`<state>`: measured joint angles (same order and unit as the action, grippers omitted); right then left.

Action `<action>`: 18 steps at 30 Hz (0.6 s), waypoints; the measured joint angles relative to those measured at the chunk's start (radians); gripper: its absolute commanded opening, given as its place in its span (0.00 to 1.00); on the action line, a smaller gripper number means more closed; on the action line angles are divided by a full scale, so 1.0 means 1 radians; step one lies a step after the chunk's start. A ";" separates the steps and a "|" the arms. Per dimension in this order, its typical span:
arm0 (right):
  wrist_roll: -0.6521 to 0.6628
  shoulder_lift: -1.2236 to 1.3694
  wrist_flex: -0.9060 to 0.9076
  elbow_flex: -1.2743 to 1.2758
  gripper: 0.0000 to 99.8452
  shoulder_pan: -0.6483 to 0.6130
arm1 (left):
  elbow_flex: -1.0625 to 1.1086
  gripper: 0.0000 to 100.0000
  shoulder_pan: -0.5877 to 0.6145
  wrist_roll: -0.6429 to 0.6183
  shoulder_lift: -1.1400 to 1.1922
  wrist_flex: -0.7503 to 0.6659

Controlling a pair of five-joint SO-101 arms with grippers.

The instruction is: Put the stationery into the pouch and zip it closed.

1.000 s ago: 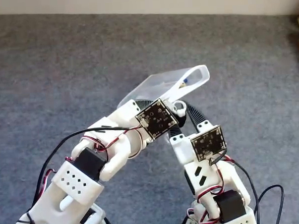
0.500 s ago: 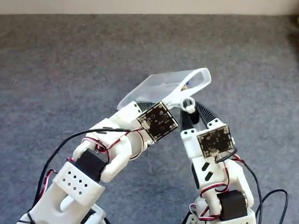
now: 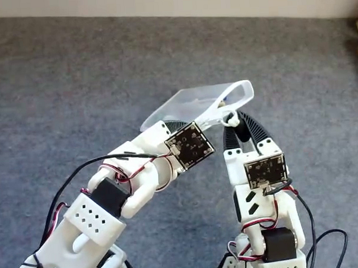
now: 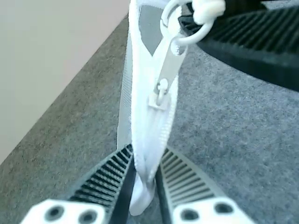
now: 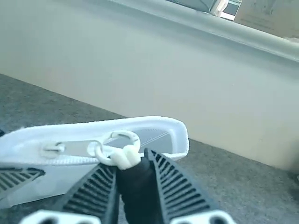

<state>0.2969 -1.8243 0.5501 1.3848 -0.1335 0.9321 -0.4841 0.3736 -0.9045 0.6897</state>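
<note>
A translucent white pouch [image 3: 189, 104] is held up off the grey carpet, its zipper edge facing the arms. My left gripper [image 4: 142, 161] is shut on the pouch's near zipper end [image 4: 140, 186], seen in the high view at the pouch's lower left corner [image 3: 161, 124]. The zipper slider [image 4: 160, 91] sits partway along, with its metal tab leading to a white ring [image 4: 184, 32]. My right gripper [image 5: 131, 161] is shut on the zipper pull's knot [image 5: 125, 159] behind the ring [image 5: 117, 142]; from above, the right gripper [image 3: 234, 121] is near the pouch's right end. What the pouch holds is hard to make out.
Grey carpet [image 3: 75, 73] surrounds the arms, with a pale wall [image 5: 140, 56] along the far side. The two grippers are close together under the pouch. Cables [image 3: 68, 180] trail from both arms near the front edge.
The right arm has shifted to the right along the pouch, drawing the zipper pull toward the pouch's right end. The left arm has kept its hold and barely moved.
</note>
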 measured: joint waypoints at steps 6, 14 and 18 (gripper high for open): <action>0.000 0.138 -0.009 -0.012 0.00 0.021 | 0.000 0.01 0.000 0.000 0.000 0.000; -0.074 0.485 -0.011 -0.207 0.00 0.121 | 0.000 0.01 0.000 0.000 0.000 0.000; -0.075 0.514 -0.011 -0.221 0.00 0.124 | 0.000 0.01 0.000 0.000 0.000 0.000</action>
<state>0.2217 -1.3103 0.5393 1.1638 -0.0092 0.9321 -0.4841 0.3736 -0.9045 0.6897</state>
